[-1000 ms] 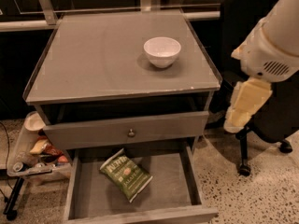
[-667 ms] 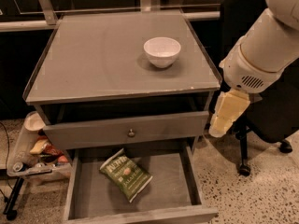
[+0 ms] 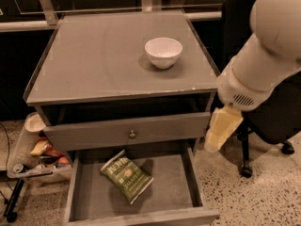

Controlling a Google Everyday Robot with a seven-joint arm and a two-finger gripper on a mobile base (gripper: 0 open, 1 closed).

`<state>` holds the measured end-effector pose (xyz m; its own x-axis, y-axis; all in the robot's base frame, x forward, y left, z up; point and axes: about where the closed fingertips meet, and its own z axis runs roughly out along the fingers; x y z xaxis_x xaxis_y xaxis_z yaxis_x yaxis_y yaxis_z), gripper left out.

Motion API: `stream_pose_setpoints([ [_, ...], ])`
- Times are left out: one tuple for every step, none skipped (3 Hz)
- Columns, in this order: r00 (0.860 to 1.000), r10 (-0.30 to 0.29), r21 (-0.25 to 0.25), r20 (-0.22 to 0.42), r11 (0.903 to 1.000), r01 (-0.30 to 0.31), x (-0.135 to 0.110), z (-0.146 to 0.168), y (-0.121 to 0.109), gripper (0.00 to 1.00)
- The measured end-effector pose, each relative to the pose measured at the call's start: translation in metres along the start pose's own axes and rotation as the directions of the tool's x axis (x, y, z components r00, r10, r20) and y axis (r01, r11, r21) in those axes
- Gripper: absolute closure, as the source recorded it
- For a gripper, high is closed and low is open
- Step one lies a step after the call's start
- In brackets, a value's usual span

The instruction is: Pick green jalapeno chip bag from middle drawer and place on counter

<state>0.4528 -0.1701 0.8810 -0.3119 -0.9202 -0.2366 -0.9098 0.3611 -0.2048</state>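
Clock: 12 is the far edge of the cabinet in the camera view, 6 the near edge
Green jalapeno chip bag (image 3: 127, 177): lies flat on the floor of the middle drawer, toward 9 o'clock of the drawer's centre, turned so its long axis runs from about 10 to 4; its white lettering faces up and nothing touches it
Middle drawer (image 3: 176, 192): pulled out toward 6 o'clock below the cabinet, its grey floor bare around the bag
Counter (image 3: 94, 55): flat grey top, scuffed along the 6 o'clock edge
White bowl (image 3: 163, 52): upright on the counter, toward 2 o'clock of its centre, well apart from the bag
Drawer front (image 3: 94, 135): grey panel with a small round knob (image 3: 132, 134), between the counter and the open drawer
Gripper (image 3: 214, 142): pale yellow, hanging tip-down off the cabinet's 3 o'clock side, just beside the drawer front's right end and above the open drawer's right wall; it holds nothing that can be seen and is apart from the bag
Claw state: whether it is spread or closed cannot be made out
Arm (image 3: 268, 55): thick white segments coming in from 2 o'clock, over the dark chair (image 3: 263, 126)
Snack packets (image 3: 44, 149): orange and yellow, on a low tray at 9 o'clock of the cabinet, beside a pale cup (image 3: 34, 123)
Floor (image 3: 268, 197): speckled, at 4 o'clock
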Motion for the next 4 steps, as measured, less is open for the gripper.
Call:
stream_pose_setpoints([
  [0.997,0.077,-0.064,-0.033,0.9948,-0.079,0.008,0.072,0.038,0.0],
  [0.987,0.136,-0.142,-0.089,0.9788,-0.148,0.021,0.145,0.078,0.0],
  [0.982,0.156,-0.16,-0.11,0.9718,-0.173,0.029,0.16,0.09,0.0],
  [0.982,0.155,-0.16,-0.108,0.9722,-0.171,0.028,0.159,0.089,0.0],
])
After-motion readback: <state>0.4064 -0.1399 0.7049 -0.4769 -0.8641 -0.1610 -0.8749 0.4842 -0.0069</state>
